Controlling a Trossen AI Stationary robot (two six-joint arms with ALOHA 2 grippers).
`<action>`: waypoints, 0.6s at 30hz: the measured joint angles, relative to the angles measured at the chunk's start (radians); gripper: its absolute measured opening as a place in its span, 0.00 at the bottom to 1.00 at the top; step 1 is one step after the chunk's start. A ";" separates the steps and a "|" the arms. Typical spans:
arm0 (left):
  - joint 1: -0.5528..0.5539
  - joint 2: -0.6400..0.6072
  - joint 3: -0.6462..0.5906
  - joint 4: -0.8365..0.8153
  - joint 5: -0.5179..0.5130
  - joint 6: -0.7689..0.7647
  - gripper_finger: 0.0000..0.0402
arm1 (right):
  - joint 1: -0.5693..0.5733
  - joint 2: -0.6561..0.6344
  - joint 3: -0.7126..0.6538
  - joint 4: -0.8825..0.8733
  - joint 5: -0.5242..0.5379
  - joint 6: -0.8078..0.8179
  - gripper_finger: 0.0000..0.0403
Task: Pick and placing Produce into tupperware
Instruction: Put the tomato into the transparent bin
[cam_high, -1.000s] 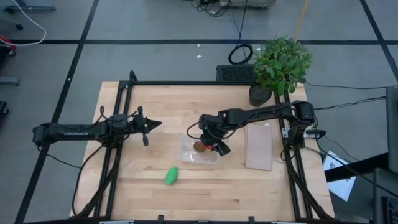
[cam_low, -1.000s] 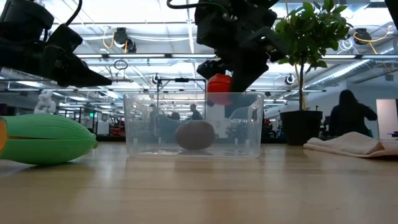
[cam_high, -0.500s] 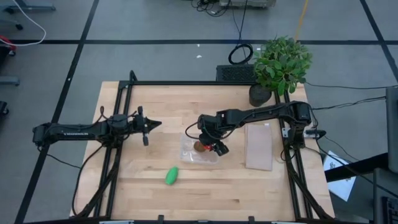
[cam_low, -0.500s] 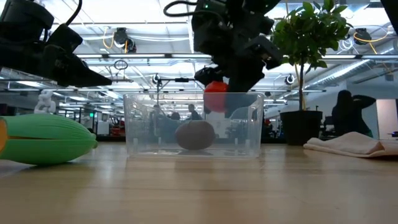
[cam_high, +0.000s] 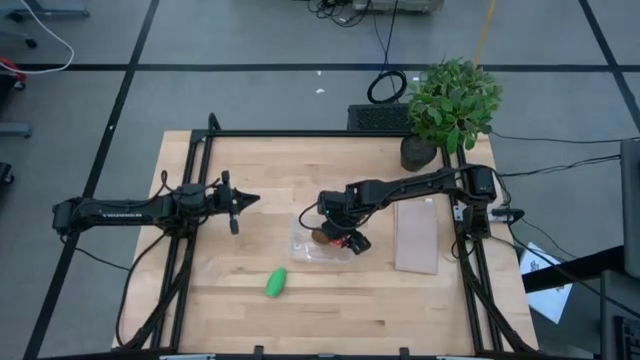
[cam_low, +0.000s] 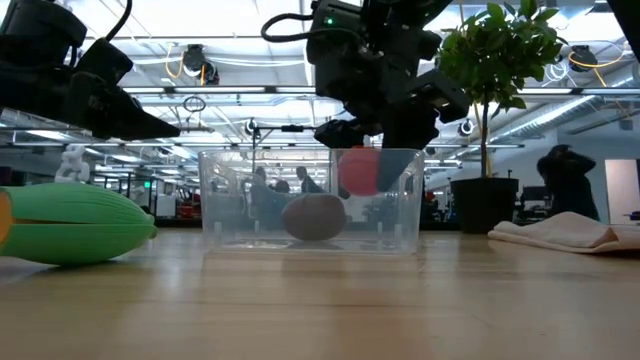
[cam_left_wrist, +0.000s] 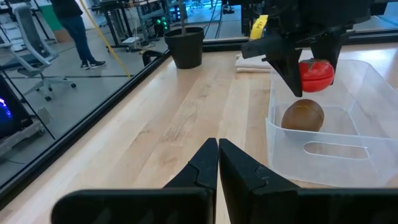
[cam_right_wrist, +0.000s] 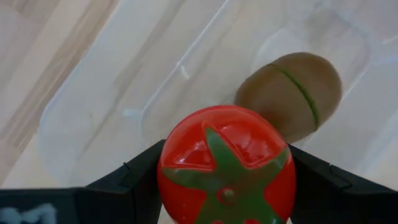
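The clear tupperware (cam_high: 320, 242) stands mid-table, with the brown kiwi ball (cam_low: 313, 217) lying on its floor. My right gripper (cam_low: 365, 150) hangs over the container, shut on the red tomato (cam_right_wrist: 226, 165), which dips below the rim (cam_low: 360, 170). The green oblong piece (cam_high: 276, 282) lies on the wood nearer the table's near edge. My left gripper (cam_left_wrist: 218, 163) hovers shut, left of the tupperware, and touches nothing. My right gripper pinches the red tomato (cam_left_wrist: 316, 73) between its two fingers, one on each side of the ball (cam_right_wrist: 180, 155), coming from above and pointing down. The tomato is lifted clear, hanging inside the tupperware above the kiwi, with its green star top facing the wrist camera.
A whitish folded cloth panel (cam_high: 416, 236) lies right of the tupperware. The potted plant (cam_high: 452, 105) stands at the far right corner. Bare wood stretches along the near edge. A person (cam_low: 563, 185) shows in the room beyond.
My right gripper has moved down with the tomato, from above the tupperware's rim to partly inside it, staying shut on it. It has hardly moved sideways.
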 joint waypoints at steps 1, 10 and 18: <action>0.000 0.000 0.000 0.000 0.000 0.000 0.05 | 0.000 0.000 0.000 0.000 0.000 0.002 0.60; 0.000 0.000 0.000 0.000 0.000 0.001 0.05 | -0.001 0.000 0.000 0.003 0.000 -0.005 0.60; 0.000 0.000 0.000 0.000 0.000 0.001 0.05 | -0.002 0.009 0.000 0.018 0.000 0.014 0.60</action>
